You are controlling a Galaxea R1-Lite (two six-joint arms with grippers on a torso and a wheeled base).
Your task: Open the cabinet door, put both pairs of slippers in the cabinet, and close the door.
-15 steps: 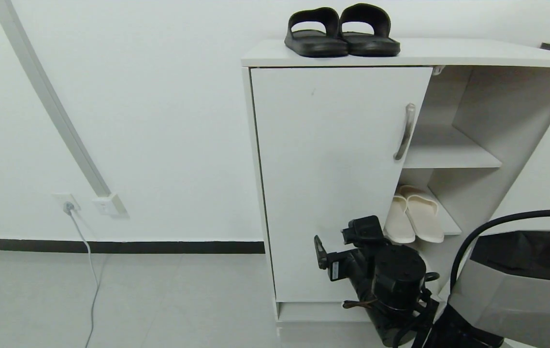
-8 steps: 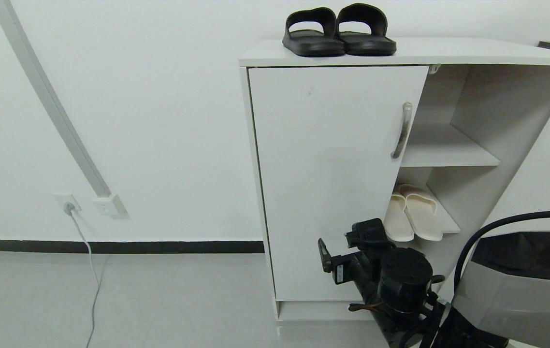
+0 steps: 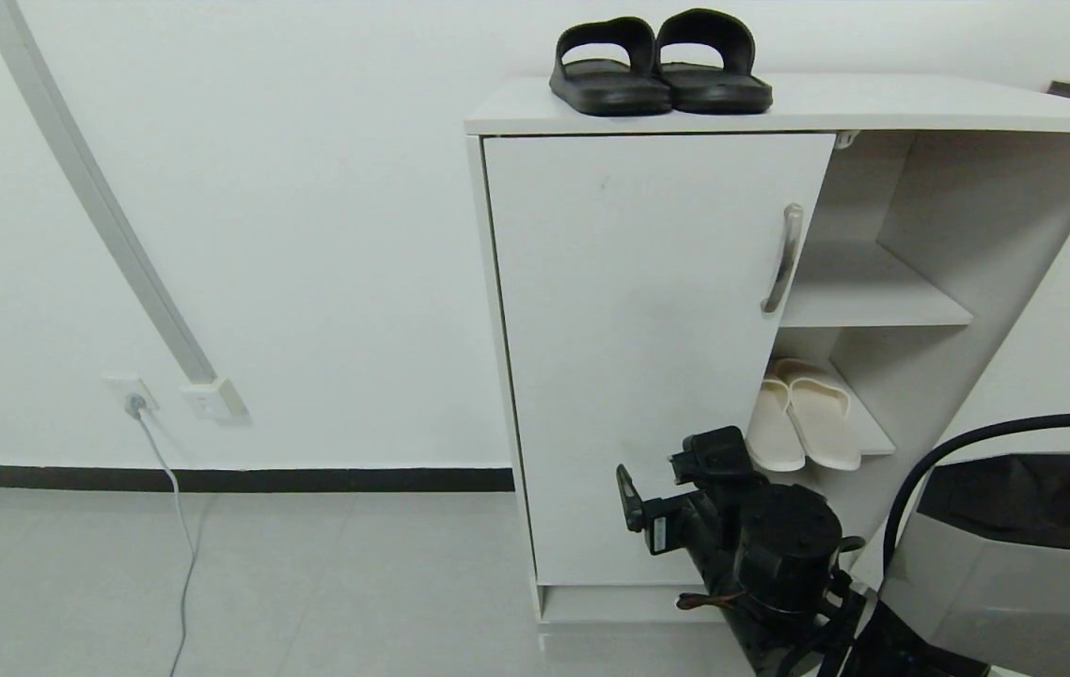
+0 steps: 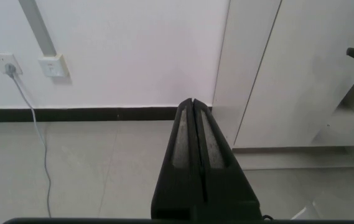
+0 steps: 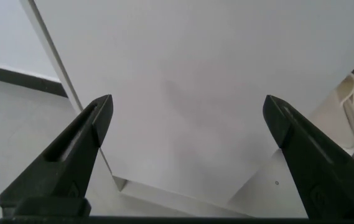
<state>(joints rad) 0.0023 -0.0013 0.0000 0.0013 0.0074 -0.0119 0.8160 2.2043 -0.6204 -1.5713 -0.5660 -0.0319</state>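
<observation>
The cabinet (image 3: 873,99) stands against the wall, with its left half covered by a white door (image 3: 638,329) that carries a vertical metal handle (image 3: 784,259) near its right edge. The right half of the cabinet is open to view and is divided by an upper shelf (image 3: 873,291) and a lower shelf (image 3: 873,437). The black slippers (image 3: 662,66) are placed side by side on the cabinet top, above the door. The white slippers (image 3: 803,414) are placed side by side on the lower shelf, inside the open half. The right gripper (image 3: 671,475) is positioned low in front of the door, near its bottom right corner, with its fingers spread wide and nothing between them; the door panel is faced directly. The left gripper (image 4: 191,109) is held above the floor to the left of the cabinet, with its fingers pressed together on nothing. A wall socket (image 3: 129,393) with a plugged-in cable (image 3: 180,527) is located on the wall well to the left of the cabinet.
</observation>
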